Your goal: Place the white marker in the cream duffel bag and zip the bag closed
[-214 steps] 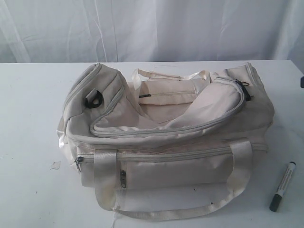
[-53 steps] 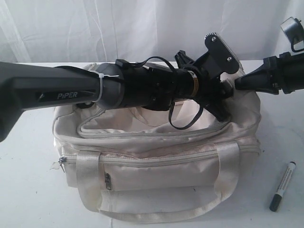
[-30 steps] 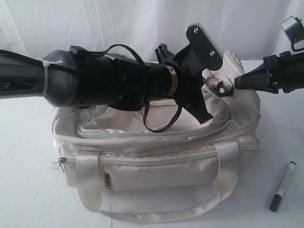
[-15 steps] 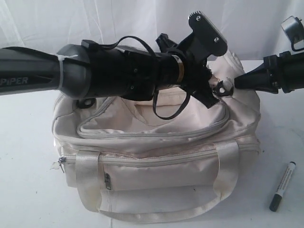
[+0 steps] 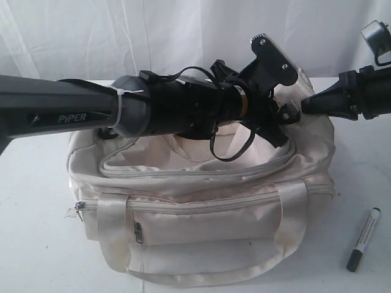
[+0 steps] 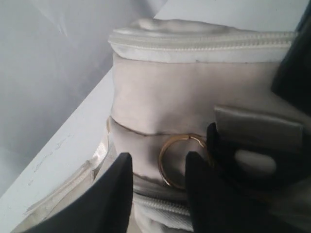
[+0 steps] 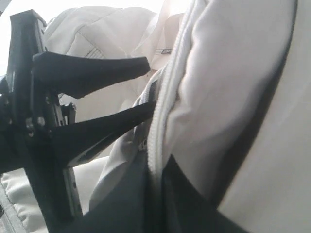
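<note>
The left gripper [image 6: 158, 156] is reaching from the left across the top of the cream duffel bag [image 5: 201, 220] to the bag's right-hand end. Its two dark fingers [image 6: 112, 199] are standing apart and holding nothing. A gold ring [image 6: 160, 164] on the end panel is showing in the gap between them, partly hidden by one finger, just beside a black strap loop [image 6: 257, 162]. Whether either finger is touching the ring cannot be told. The right gripper [image 5: 303, 105] is coming in from the right and meeting the same end of the bag, its jaws pinching shut on a fold of the bag's zip-edged fabric. The bag is sitting on the white table [image 5: 36, 183] with its curved top flap lying down and its front handle draping toward the camera. The white marker [image 5: 363, 239] is lying slantwise on the table off the bag's front right corner, outside the bag and well apart from both grippers. A pale curtain [image 5: 183, 36] is hanging behind.
</note>
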Robot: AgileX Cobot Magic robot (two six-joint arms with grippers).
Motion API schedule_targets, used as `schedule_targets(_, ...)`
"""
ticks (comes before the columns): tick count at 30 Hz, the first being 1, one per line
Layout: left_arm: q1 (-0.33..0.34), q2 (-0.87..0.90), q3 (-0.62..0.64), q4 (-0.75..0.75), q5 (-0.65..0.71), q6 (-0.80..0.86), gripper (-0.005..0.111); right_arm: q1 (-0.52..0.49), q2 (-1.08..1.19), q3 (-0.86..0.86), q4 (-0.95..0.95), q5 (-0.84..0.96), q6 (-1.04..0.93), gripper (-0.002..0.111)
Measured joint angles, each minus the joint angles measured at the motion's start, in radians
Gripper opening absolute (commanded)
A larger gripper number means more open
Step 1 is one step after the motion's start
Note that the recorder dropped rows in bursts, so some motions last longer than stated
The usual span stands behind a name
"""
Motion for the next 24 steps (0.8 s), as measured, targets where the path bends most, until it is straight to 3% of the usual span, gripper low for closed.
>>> schedule_targets(18,0.0,0.079,-0.069,0.0,-0.001,-0.019,0.04,0.0,0.0,0.0,0.0,0.0,0.0,0.0)
schedule_targets(21,0.0,0.092,-0.073,0.0,-0.001,-0.021,0.036,0.0,0.0,0.0,0.0,0.0,0.0,0.0)
schedule_targets(24,0.0,0.095,-0.073,0.0,0.002,-0.021,0.024,0.0,0.0,0.0,-0.002,0.0,0.0,0.0)
